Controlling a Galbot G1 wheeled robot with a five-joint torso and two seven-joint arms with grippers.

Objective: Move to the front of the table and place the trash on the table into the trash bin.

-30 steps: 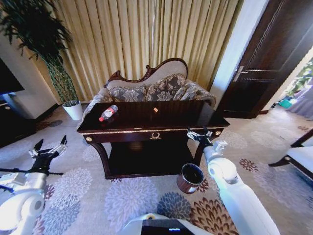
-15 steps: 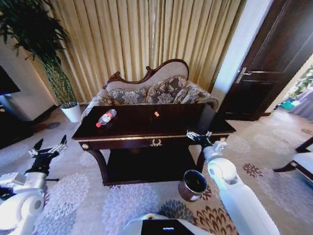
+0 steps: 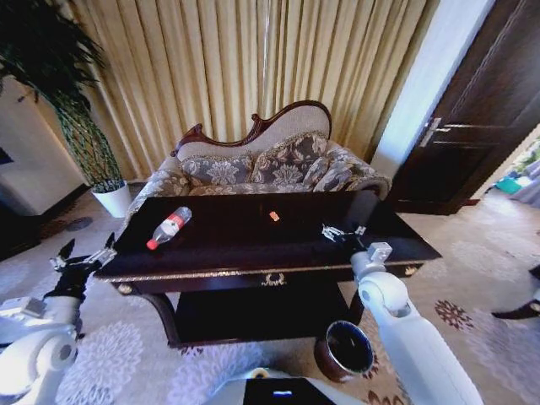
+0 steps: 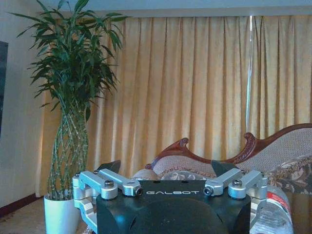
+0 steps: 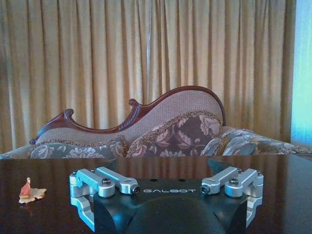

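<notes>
The dark glossy table (image 3: 253,253) with a gold emblem on its front rail stands right in front of me. On its left part lies a clear plastic bottle (image 3: 168,228) with a red label, which the left wrist view catches at its edge as bottle (image 4: 271,214). A tiny orange scrap (image 3: 274,216) lies near the table's middle, seen as scrap (image 5: 30,192) from the right wrist. The round brown trash bin (image 3: 347,351) stands on the carpet by the table's right front leg. My left gripper (image 3: 84,251) hangs open off the table's left end. My right gripper (image 3: 342,231) hovers open over the right part of the tabletop.
A carved-back patterned sofa (image 3: 270,164) stands just behind the table, with gold curtains (image 3: 253,67) behind it. A tall plant in a white pot (image 3: 110,199) is at the far left. A dark door (image 3: 485,118) is at the right. Patterned carpet (image 3: 481,270) surrounds the table.
The whole view has shifted: the camera has come closer to the table, which now looks larger and nearer. Both arms keep the same pose, grippers open.
</notes>
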